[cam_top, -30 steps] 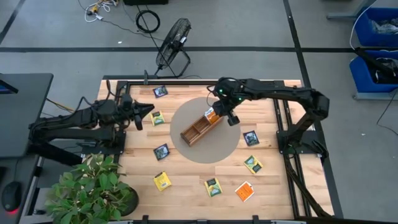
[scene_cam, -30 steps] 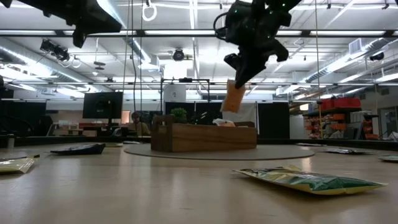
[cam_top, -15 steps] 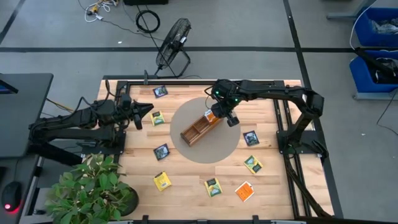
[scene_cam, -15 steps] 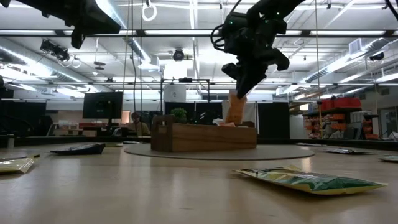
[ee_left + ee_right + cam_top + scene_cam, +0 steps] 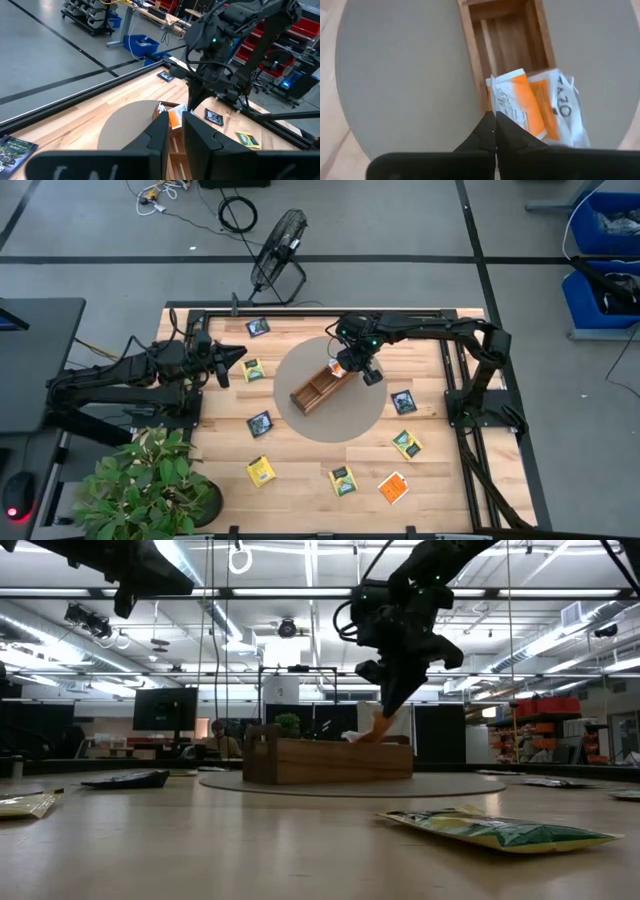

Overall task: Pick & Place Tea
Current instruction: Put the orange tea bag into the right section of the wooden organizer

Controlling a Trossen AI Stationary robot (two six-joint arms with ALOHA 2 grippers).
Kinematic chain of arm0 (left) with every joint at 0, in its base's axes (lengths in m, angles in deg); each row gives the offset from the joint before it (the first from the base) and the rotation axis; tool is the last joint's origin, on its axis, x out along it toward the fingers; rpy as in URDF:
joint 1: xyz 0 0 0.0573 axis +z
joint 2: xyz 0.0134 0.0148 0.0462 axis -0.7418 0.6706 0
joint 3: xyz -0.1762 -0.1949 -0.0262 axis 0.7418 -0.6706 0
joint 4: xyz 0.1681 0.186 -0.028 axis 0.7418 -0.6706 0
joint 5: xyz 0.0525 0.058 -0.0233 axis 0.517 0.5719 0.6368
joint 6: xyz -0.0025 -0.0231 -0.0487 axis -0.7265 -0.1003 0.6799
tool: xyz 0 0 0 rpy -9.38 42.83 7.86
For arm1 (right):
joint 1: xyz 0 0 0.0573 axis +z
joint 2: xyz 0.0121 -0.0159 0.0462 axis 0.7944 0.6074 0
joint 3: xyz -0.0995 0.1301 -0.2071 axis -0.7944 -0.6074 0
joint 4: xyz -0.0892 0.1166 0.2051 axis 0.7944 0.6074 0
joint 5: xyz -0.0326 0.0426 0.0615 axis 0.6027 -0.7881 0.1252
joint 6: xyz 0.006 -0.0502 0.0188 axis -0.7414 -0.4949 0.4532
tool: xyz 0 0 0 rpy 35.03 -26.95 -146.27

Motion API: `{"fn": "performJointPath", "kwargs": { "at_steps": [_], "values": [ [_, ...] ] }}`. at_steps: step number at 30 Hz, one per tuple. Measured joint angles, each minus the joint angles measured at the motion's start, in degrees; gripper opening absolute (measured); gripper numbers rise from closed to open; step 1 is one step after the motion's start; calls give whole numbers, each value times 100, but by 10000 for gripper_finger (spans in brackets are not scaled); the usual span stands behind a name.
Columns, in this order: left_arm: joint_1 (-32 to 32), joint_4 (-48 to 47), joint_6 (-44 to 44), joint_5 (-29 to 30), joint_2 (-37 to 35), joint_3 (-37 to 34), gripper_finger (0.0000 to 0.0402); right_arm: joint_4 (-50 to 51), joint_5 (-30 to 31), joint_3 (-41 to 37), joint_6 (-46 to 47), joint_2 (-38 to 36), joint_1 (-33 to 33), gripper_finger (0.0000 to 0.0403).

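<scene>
A brown wooden tray (image 5: 312, 390) lies slantwise on a round grey mat (image 5: 300, 360). My right gripper (image 5: 347, 366) hangs over the tray's far-right end compartment, shut on an orange-and-white tea packet (image 5: 514, 102). A second orange packet (image 5: 556, 107) lies in that same compartment. In the low view the held packet (image 5: 379, 727) dips behind the tray's wall (image 5: 330, 760). My left gripper (image 5: 243, 357) waits at the table's left, level, pointing at the tray. Its fingers stand a narrow gap apart with nothing between them. My right gripper pinches the packet's upper edge (image 5: 501, 120) between its two fingers. They come steeply from above, slanting down. The packet hangs tilted below them, its lower end (image 5: 378, 735) down inside the tray's end compartment, beside the other orange packet.
Several more packets lie flat on the wooden table: navy ones (image 5: 258, 327) (image 5: 260, 423) (image 5: 403, 401), yellow and green ones (image 5: 253, 370) (image 5: 261, 471) (image 5: 342, 481) (image 5: 407, 444), an orange one (image 5: 394, 487). A potted plant (image 5: 150, 485) stands at the near left corner.
My right gripper has sunk toward the tray's far-right end with the orange-and-white packet, tipping a little steeper. The packet, hanging clear above the tray a second ago, now has its lower end inside the end compartment.
</scene>
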Motion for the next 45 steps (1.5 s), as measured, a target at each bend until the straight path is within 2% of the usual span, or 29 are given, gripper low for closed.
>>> {"fn": "performJointPath", "kwargs": {
  "at_steps": [8,18,24,32,39,45],
  "values": [
    [2,-1,-2,43,0,2,57,293,-102,48,213,-241,-117,0],
    [4,0,-4,109,0,2,57,-72,-226,79,257,-104,-187,0],
    [4,-8,28,130,0,2,57,388,-391,72,214,-30,-265,0],
    [4,-17,24,190,0,2,57,24,-414,72,171,-1,-328,0],
    [4,-20,76,192,0,2,57,-63,-334,77,29,127,-312,0],
    [4,-28,144,192,0,2,57,-376,-1,76,7,251,-314,0]
  ]
}}
